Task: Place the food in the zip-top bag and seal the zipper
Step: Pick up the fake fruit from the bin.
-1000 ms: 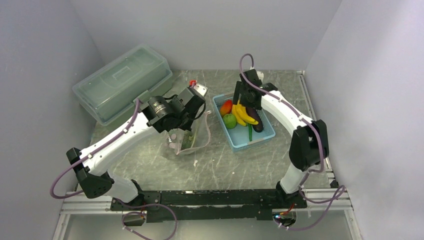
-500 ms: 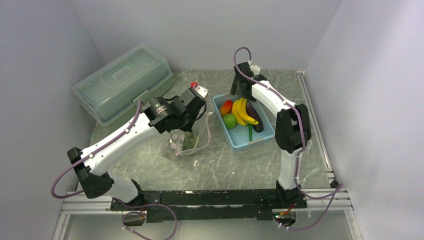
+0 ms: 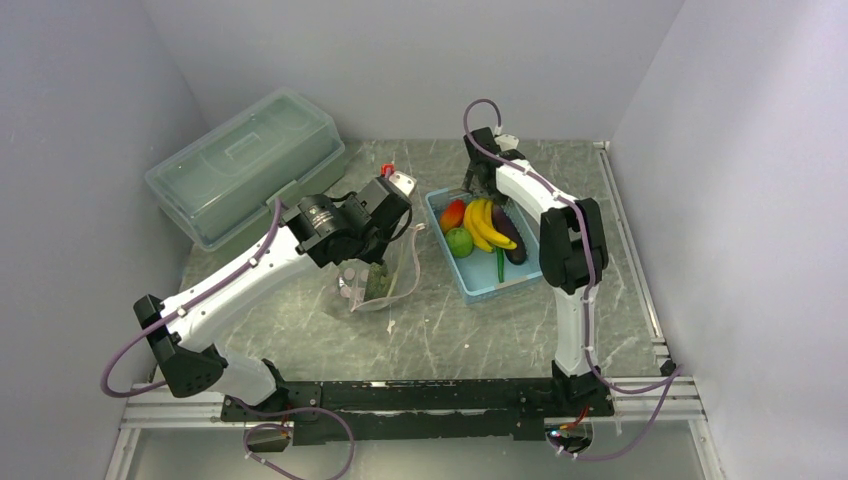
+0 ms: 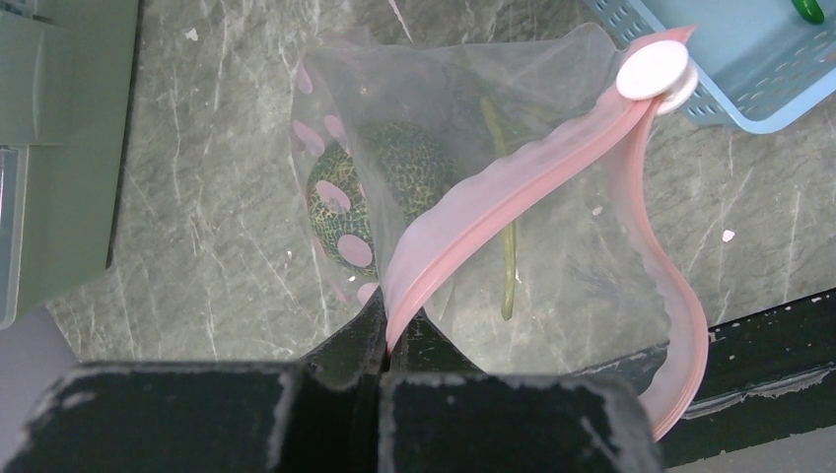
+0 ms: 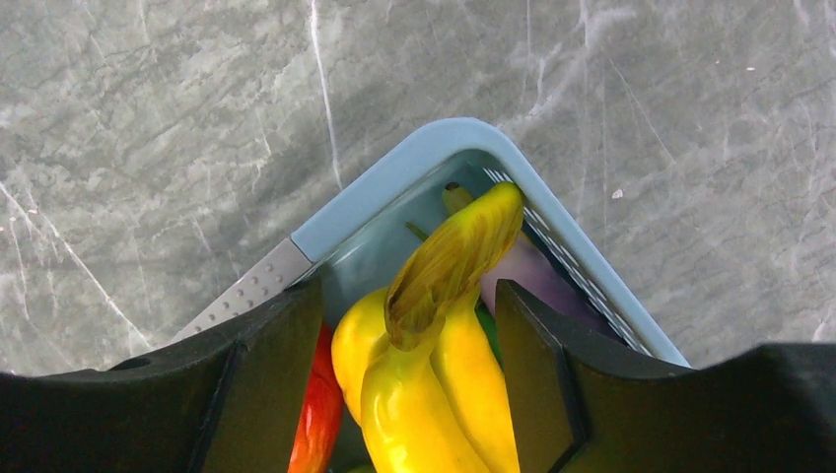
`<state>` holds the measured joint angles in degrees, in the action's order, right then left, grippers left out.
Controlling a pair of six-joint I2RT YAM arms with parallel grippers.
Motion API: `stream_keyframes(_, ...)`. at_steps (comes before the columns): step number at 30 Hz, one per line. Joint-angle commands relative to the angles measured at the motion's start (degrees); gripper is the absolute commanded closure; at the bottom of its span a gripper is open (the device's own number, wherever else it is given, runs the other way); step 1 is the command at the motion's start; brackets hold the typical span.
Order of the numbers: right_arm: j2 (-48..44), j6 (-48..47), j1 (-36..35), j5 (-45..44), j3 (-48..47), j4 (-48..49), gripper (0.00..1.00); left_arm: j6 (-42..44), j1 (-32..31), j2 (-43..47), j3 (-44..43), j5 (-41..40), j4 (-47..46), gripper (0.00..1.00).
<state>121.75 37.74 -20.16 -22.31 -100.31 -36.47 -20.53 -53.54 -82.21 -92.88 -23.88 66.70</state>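
Pink is what we notice first in the left wrist view. The zipper (image 4: 513, 177) runs as a narrow strip from the bottom centre of the frame to the upper right, where a round white slider (image 4: 653, 69) sits at its end. The left gripper (image 4: 386, 335) is clenched on the strip's lower end, its fingers pressed together with the strip between them. Around the strip the zip-top bag (image 4: 582, 256) hangs floppy and clear with its mouth gaping. Inside it, left of centre, we see the dull-green round lump (image 4: 394, 187) behind pink dots. In the top view the bag sits near the middle of the grey marbled table (image 3: 450, 330), just beside the left side of the light-blue basket (image 3: 512, 284). The translucent lidded box (image 3: 245, 160) is in the upper left of that frame. The rest of the food lies in the basket: the yellow bananas (image 5: 444, 325), a red-orange piece (image 5: 313, 419) against them at the lower left of the right wrist view, a bright-green ball (image 3: 459, 241), a dark purple piece (image 3: 512, 243) and a slim green one (image 3: 500, 265). The right gripper (image 5: 406, 288) hangs over the basket's upper corner, its jaws apart on either side of the bananas. The red-orange piece shows between one finger and the bunch, so we read this gripper as released, grasping nothing.
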Motion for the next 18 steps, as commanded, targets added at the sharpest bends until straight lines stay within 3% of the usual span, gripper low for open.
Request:
stream_keyframes(1, 0.9, 0.7, 0.2, -3.1, -2.9, 0.6, 0.33, 0.6, 0.1, 2.0, 0.0, -1.2, -0.5, 1.00)
stream_keyframes(12, 1.3, -0.8, 0.3, -5.0, -1.6, 1.6, 0.47, 0.5, 0.2, 1.9, -0.4, -1.0, -0.3, 1.00)
stream_keyframes(18, 0.3, -1.4, 0.3, -4.5, -1.3, 2.2, 0.77, 0.2, 0.1, 2.4, -0.5, -1.2, 0.3, 1.00)
